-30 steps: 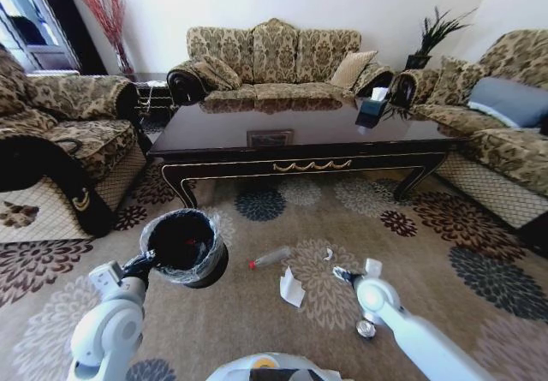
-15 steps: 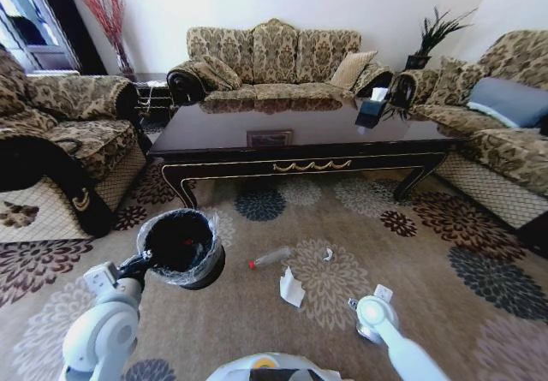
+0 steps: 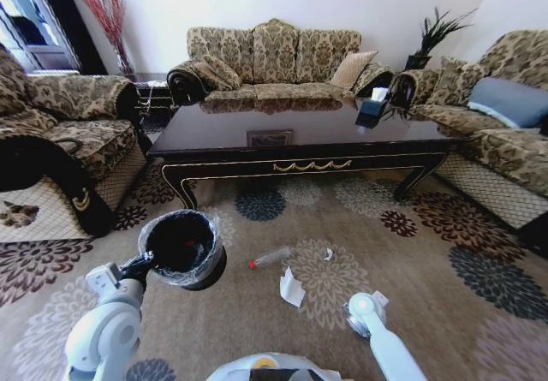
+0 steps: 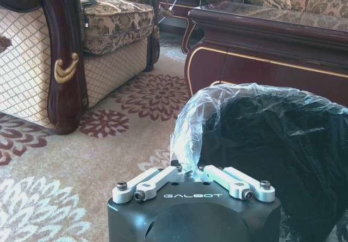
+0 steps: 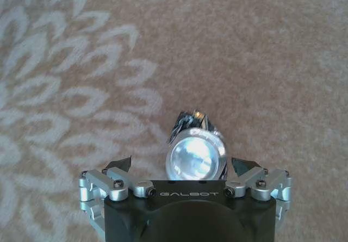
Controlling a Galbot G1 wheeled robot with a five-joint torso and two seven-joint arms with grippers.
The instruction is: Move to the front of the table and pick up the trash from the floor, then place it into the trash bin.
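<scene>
Wrist views give you what the head view cannot. Your right wrist camera shows the right gripper [image 5: 185, 168] pointed straight down at the floor [image 5: 261, 51], fingers [image 5: 120, 165] spread wide on either side of a small shiny silver piece of trash [image 5: 194, 156] with a dark crumpled bit at its far end; whether the pads touch it you cannot tell. From the head camera you see just the rounded back of that gripper [image 3: 363, 311] low over the carpet, hiding the silver piece.

Your left wrist camera shows the left gripper [image 4: 187, 171] pinched closed on the clear liner at the rim of the trash bin [image 4: 272, 144]; the head view shows the bin [image 3: 182, 246] held out ahead of the left arm, with something red inside.

On the carpet in front of the table [image 3: 300, 137] lie the clear bottle [image 3: 271, 258], the crumpled white paper [image 3: 291, 287] and a tiny white scrap [image 3: 328, 253], all apart from each other.

Against a second ago, your right arm has drawn back toward you and now covers the silver piece that lay exposed beside it. The bin has hardly shifted.
</scene>
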